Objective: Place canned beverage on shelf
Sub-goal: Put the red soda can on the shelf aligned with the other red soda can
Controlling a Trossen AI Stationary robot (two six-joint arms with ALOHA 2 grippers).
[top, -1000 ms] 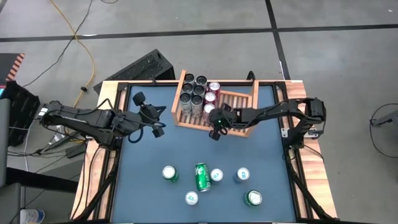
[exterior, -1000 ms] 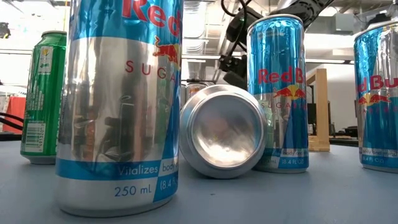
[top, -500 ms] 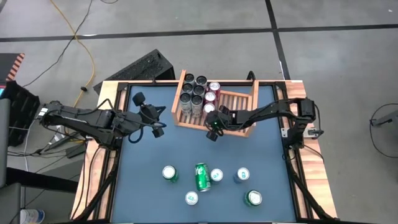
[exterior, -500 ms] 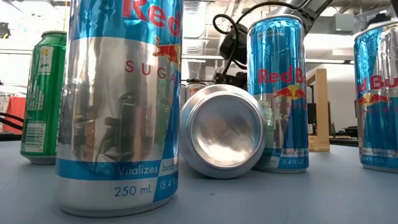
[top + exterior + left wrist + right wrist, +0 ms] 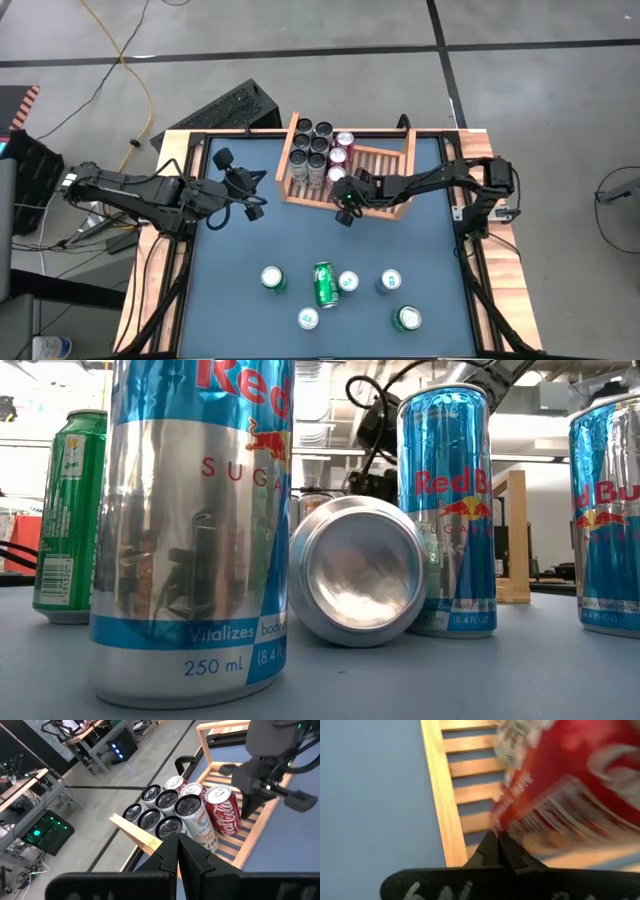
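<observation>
Two hands are showing over the blue bench [image 5: 230, 300], and both are sitting clenched with nothing between their fingers. The right hand [image 5: 346, 212] is hanging at the near front rim of the shelf [image 5: 395, 214], just beside a red cola can [image 5: 224, 810] standing inside the tray; in the right wrist view the fingers [image 5: 496, 845] are pressing together right at that wooden rim, with the red can close in front of them. The left hand [image 5: 252, 210] is resting to the left of the shelf, its closed fingers [image 5: 176, 851] pointing toward the stocked corner. The shelf is lying at the far middle of the bench, holding a cluster of dark-topped cans [image 5: 310, 152] in its left part and the red cans next to them, while its right part is showing bare slats. Six loose cans are waiting near the front edge: a green can [image 5: 325, 285] is lying on its side among five upright ones [image 5: 391, 282].
</observation>
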